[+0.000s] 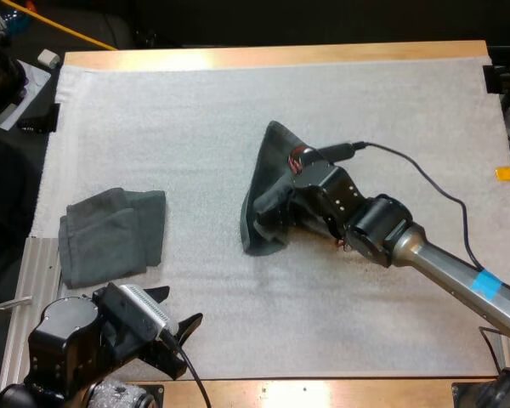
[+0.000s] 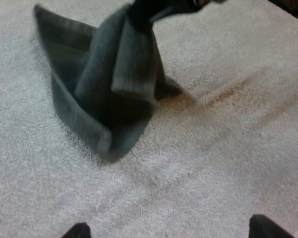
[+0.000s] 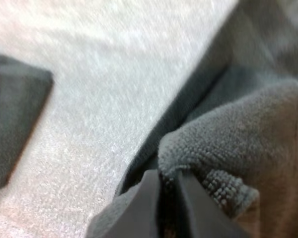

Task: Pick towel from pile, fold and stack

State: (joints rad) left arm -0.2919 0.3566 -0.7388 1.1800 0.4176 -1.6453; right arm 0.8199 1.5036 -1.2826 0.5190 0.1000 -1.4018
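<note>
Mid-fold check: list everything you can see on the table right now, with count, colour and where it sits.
loose towel: one, dark grey-green, mid-mat, raised into a peak with its lower edge on the mat
folded towel stack: one, dark grey-green, left side of the mat, lying flat, apart from the loose towel
mat: one, white, covering most of the table
table: one, wooden, bare edge beyond the mat's far side
left claw: one, black, open, holding nothing, over the mat's near left part, close to the folded towel stack
right claw: one, black, shut on a fold of the loose towel at mid-mat
</note>
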